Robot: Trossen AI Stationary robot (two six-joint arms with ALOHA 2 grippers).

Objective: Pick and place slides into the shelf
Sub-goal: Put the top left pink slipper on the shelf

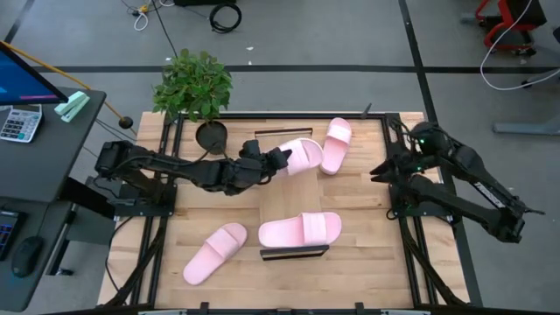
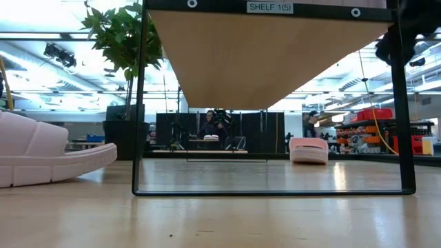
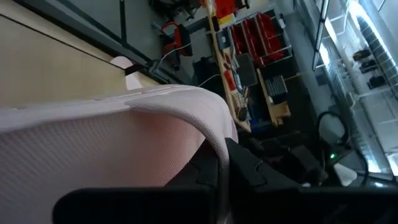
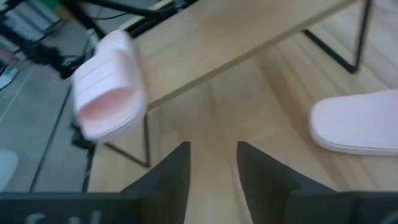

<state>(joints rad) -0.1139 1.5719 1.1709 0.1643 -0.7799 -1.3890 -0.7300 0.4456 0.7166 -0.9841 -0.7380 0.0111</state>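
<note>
My left gripper [image 1: 280, 158] is shut on one pale pink slide [image 1: 304, 156], held over the far part of the shelf [image 1: 284, 197]. A second slide [image 1: 300, 230] lies sole-down on the shelf's near end [image 4: 106, 87]. A third [image 1: 337, 144] rests on the table beside the shelf's far right corner [image 2: 308, 149]. Another [image 1: 214, 252] lies on the table near left [image 2: 34, 155]. My right gripper [image 4: 212, 168] is open, with nothing between its fingers, back at the table's right edge [image 1: 376, 170]. My left gripper holds the slide at its end toward the table's left [image 1: 289, 157], coming in almost level from that side. In the wrist view a thin pink band [image 3: 219, 158] runs down between the dark fingers [image 3: 255, 177]. Whether the slide touches the shelf board, I cannot tell.
A potted plant [image 1: 194, 87] stands at the table's far left corner [image 2: 120, 41]. The shelf's black rails [image 2: 138, 138] stand close to the low camera. A desk with a calculator [image 1: 19, 122] sits left of the table. A person [image 2: 210, 127] sits in the room beyond.
</note>
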